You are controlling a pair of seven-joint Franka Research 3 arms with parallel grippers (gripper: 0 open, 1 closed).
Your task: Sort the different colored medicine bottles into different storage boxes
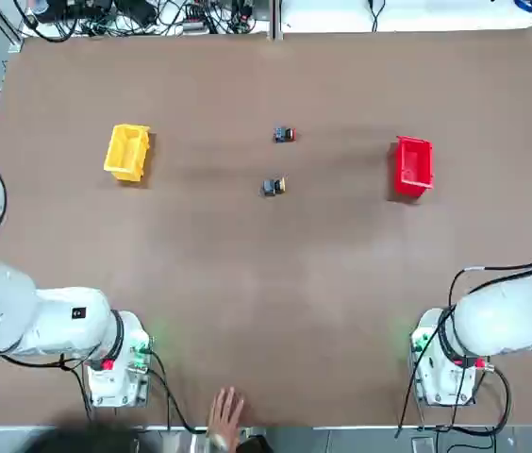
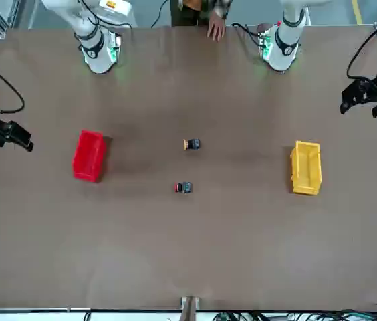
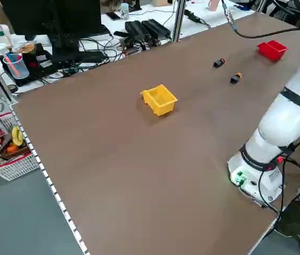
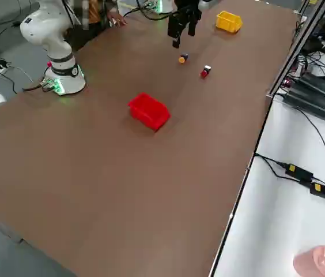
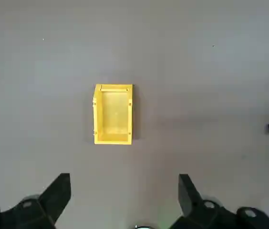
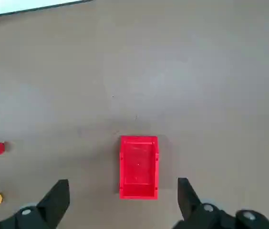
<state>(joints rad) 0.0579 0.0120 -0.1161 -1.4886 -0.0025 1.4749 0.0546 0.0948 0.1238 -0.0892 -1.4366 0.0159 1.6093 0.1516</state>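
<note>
My left gripper [image 5: 124,191] and right gripper [image 6: 122,195] hover with jaws wide, empty. Two tiny dark bottles, yellow-ended [image 1: 274,186] and red-ended [image 1: 284,135], lie between the yellow plastic bin [image 1: 127,151] and red plastic bin [image 1: 413,167]; probably light, rigid, roll-prone, best pinched mid-body.

White arms [image 1: 40,321] — black cables, green base lights.

The top view looks straight down on the table [image 1: 266,283], arm bases at its lower edge. The front view faces them from across it. Both share the yellow box [image 1: 127,151] and red box [image 1: 413,167], mirrored. The left side view looks diagonally from near the yellow box [image 3: 159,99]; the right side view from near the red box [image 4: 149,111]. Each wrist camera looks down from well above its own box [image 5: 113,114] [image 6: 139,166].
</note>
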